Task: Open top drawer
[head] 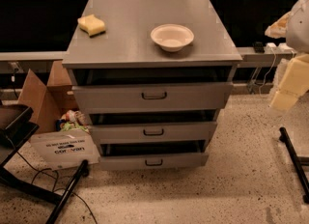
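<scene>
The grey metal cabinet [145, 49] stands in the middle of the camera view with three drawers. The top drawer [193, 97] has the widest, tallest front and a small black loop handle [154, 95] at its centre. A dark gap shows between its front and the cabinet top. Two narrower drawers [188, 131] [183, 160] with like handles sit below it. My gripper [286, 90] hangs at the right edge of the view, cream-coloured, well to the right of the cabinet at about the top drawer's height and apart from it.
A white bowl [172, 36] and a yellow sponge [91, 24] lie on the cabinet top. An open cardboard box [46, 97] with a white front stands at the cabinet's left. Black stand legs [67, 191] [294, 162] cross the speckled floor on both sides.
</scene>
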{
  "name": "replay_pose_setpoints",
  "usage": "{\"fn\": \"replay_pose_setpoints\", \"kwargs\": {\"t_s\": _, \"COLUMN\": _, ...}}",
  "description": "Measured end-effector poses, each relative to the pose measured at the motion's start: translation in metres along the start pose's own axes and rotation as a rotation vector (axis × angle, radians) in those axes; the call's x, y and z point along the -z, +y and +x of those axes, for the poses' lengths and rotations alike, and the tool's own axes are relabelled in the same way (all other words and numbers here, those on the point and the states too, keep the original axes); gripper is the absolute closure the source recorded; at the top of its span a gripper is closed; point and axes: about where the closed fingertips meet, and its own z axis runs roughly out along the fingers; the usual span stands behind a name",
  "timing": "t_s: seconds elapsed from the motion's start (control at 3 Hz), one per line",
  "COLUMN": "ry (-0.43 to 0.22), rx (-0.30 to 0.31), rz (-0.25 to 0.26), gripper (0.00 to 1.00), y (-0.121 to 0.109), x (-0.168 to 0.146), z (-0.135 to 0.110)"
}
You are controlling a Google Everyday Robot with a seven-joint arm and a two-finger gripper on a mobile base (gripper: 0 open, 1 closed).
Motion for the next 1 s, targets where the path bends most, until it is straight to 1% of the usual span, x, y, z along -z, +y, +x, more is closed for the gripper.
{"fn": "replay_pose_setpoints", "kwargs": {"t_s": 0.33, "ry": 0.0, "rx": 0.005, "rz": 0.002, "gripper": 0.0, "y": -0.001, "x": -0.002, "z": -0.002}}
{"fn": "replay_pose_setpoints", "kwargs": {"t_s": 0.67, "ry": 0.002, "rx": 0.076, "rz": 0.022, "gripper": 0.0, "y": -0.017, "x": -0.034, "z": -0.023}}
{"fn": "replay_pose_setpoints", "kwargs": {"t_s": 1.0, "ry": 0.03, "rx": 0.174, "rz": 0.065, "gripper": 0.0, "y": -0.034, "x": -0.081, "z": -0.053}}
